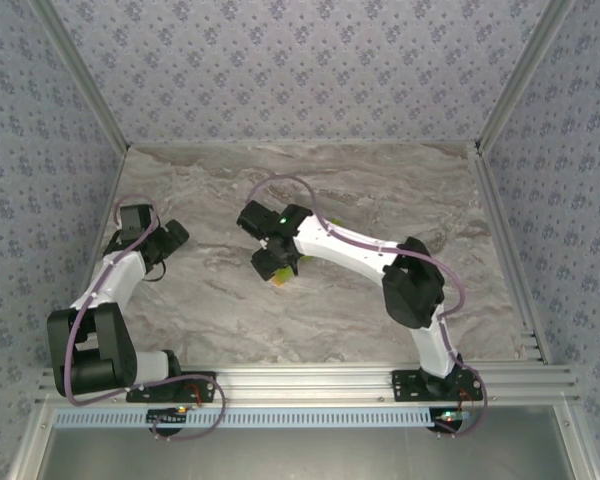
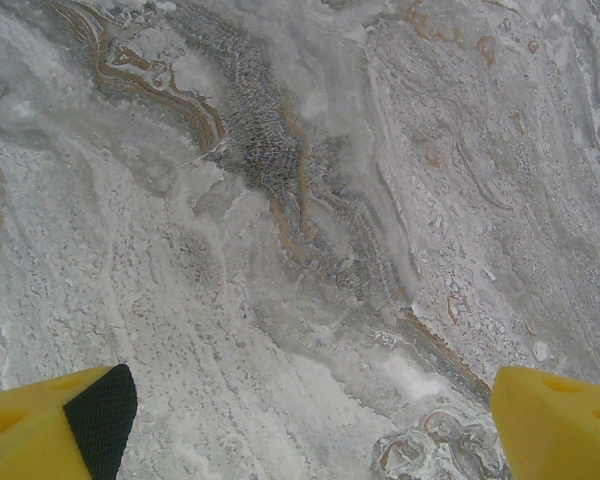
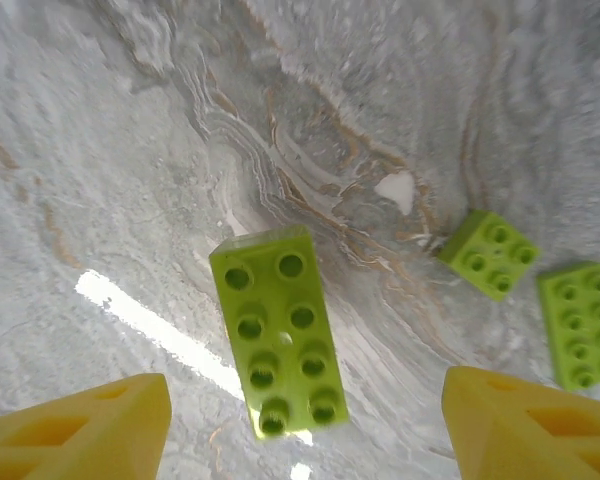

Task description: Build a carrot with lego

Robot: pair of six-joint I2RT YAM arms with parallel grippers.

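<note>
**Right jaws apart around the long green brick, left jaws wide over bare table**

Take the long green brick (image 3: 278, 330) as your landmark. In the right wrist view it shows its two rows of studs to the camera, with its length running away from the fingers. Whether it lies quite flat on the marble table (image 3: 100, 180) you cannot tell from here.

Your right gripper (image 3: 305, 405) stands directly over the near end of that brick. Its yellow fingers (image 3: 90, 430) sit one on each side, with a clear gap between each of them and the brick (so nothing is gripped).

To the right of the long brick, and a little farther from the gripper, lies a square green brick (image 3: 488, 253), studs up and turned at an angle. Just beyond that, at the edge of the view, lies a third green brick (image 3: 578, 325), apart from the square one.

Your left gripper (image 2: 310, 400) is well to the left of the long brick in the overhead view. Its jaws are spread wide over bare marble, holding nothing.
</note>
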